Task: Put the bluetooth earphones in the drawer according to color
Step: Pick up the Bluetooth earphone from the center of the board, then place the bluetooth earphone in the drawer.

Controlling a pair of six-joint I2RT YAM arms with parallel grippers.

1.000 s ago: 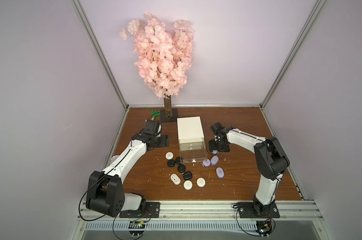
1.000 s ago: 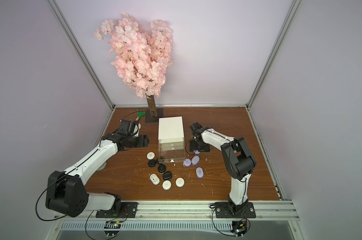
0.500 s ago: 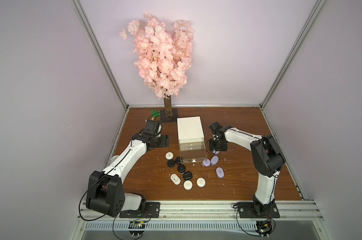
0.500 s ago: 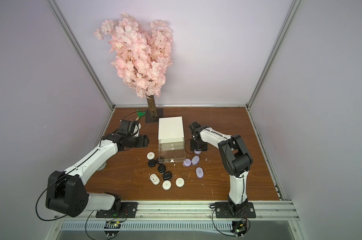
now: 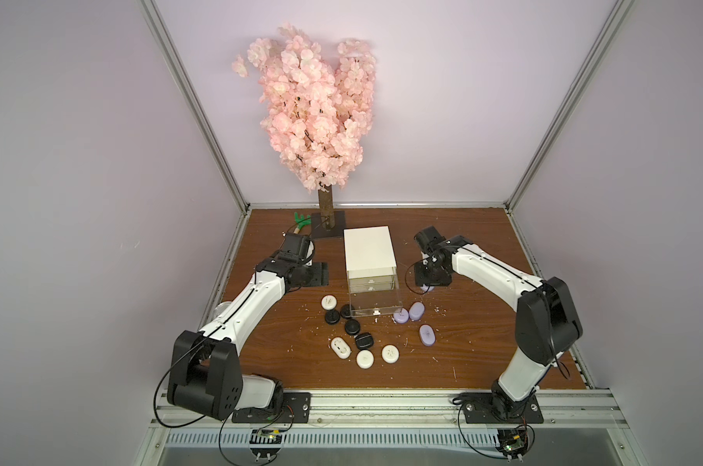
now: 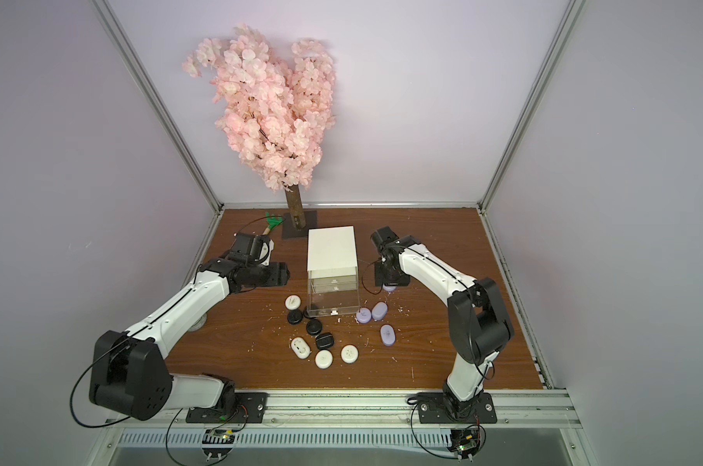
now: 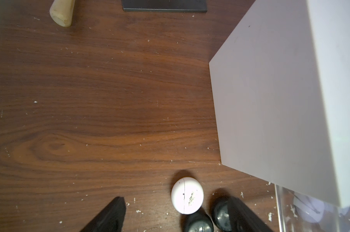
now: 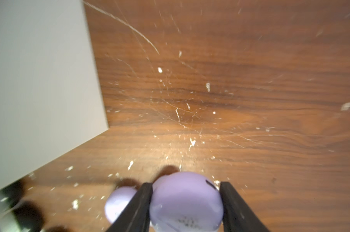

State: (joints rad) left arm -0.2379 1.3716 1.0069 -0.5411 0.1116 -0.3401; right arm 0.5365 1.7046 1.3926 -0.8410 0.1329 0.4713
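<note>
My right gripper (image 8: 186,186) had its two fingers pressed against opposite sides of a lavender earphone case (image 8: 187,202), just beside the right wall of the drawer cabinet (image 5: 369,252). In both top views only a sliver of that case showed under the gripper, but it had left the table (image 5: 482,363). A second earlier the same case had lain under the gripper at nearly the same spot, so the gripper itself had scarcely travelled sideways, only upward. What had also changed was the arm behind it, whose elbow had swung a little outward and toward the front rail. My left gripper (image 7: 175,199) stood open with nothing between its fingers, hovering left of the cabinet where it had been a second before, a white case (image 7: 187,195) lying just past its fingertips. The bottom drawer (image 5: 376,308) was pulled out as before. The rest had not moved: three other lavender cases (image 5: 416,311) lay near the drawer's right front corner, and four black cases (image 5: 352,327) and the other three white cases (image 5: 365,358) were spread off its left front.
</note>
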